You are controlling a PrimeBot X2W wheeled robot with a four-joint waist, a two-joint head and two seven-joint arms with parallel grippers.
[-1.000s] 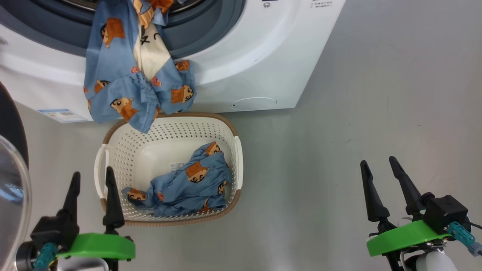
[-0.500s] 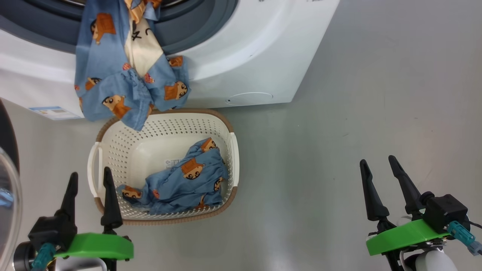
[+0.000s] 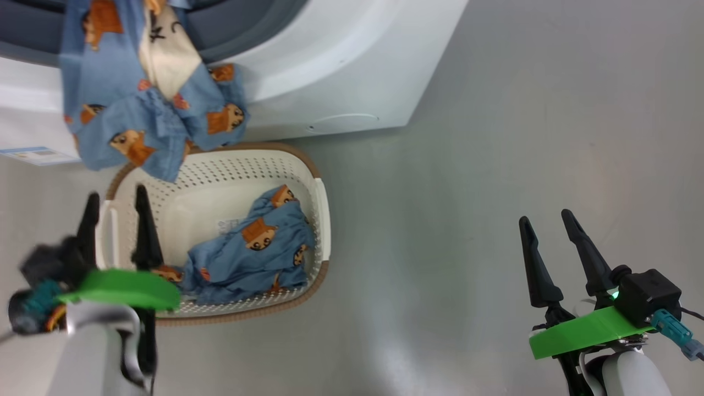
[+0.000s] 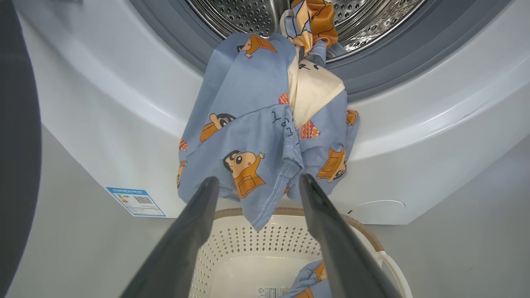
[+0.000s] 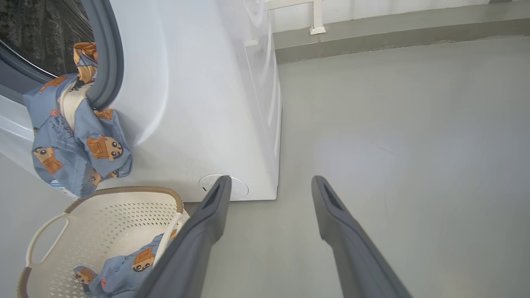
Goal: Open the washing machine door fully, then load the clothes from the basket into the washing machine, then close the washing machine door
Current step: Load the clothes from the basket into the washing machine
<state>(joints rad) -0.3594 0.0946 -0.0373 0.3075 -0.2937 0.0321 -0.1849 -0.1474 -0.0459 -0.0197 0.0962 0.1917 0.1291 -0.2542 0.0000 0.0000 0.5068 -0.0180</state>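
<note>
Head view, looking down at a grey floor (image 3: 495,165): a white washing machine (image 3: 341,66) is standing at the top left, and a cream basket (image 3: 323,220) with a brown rim is sitting on the floor just in front of it. A hanging garment (image 3: 126,115) (light blue, printed with orange-brown cartoon figures, one cream panel) is draping out of the machine's opening and down its front, its lowest corner dangling over the basket's back rim. A crumpled garment (image 3: 247,258) of the same print is lying inside the basket, toward its right side. The left gripper (image 3: 116,192), slightly blurred, is hovering over the basket's left handle with its two dark fingers spread apart, holding nothing. The right gripper (image 3: 544,216) is hovering over the floor, well apart from the basket, its fingers likewise spread and empty. Left wrist view: the hanging garment's top is resting in the steel drum (image 4: 240,16), crossing the grey gasket (image 4: 372,70); the washing machine door (image 4: 16,145) is showing as a dark band along the left edge, swung clear of the opening.
</note>
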